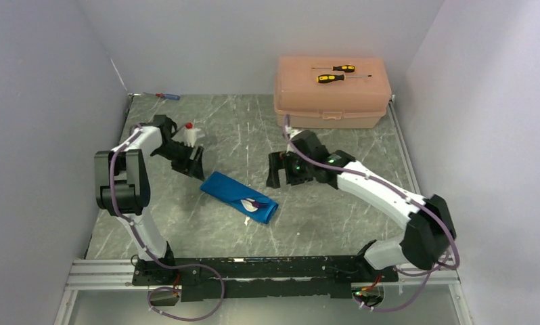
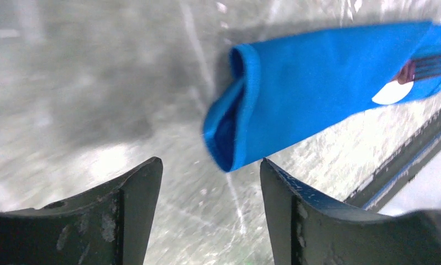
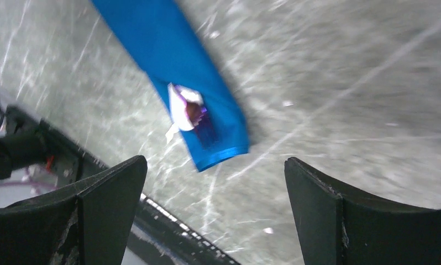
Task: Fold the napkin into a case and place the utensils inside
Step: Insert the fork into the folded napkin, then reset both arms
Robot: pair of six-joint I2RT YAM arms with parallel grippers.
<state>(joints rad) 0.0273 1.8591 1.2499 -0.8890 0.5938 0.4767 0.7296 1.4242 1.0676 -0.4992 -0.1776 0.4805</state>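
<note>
The bright blue napkin [image 1: 239, 196] lies folded as a slim flat case [image 2: 323, 83] in the middle of the table, running from upper left to lower right. The white spoon [image 1: 248, 208] and the dark purple fork [image 1: 258, 202] poke out of its lower right end. The spoon bowl [image 3: 178, 107] and the fork [image 3: 196, 113] also show in the right wrist view, on the case [image 3: 168, 49]. My left gripper [image 1: 188, 162] hangs open just off the case's upper left end, holding nothing. My right gripper [image 1: 279, 175] is open to the right of the case, also holding nothing.
A peach plastic box [image 1: 331, 91] stands at the back right with two yellow-and-black screwdrivers [image 1: 335, 73] on its lid. A small blue-and-red screwdriver [image 1: 167, 96] lies at the back left corner. A black rail [image 1: 254, 267] runs along the near edge.
</note>
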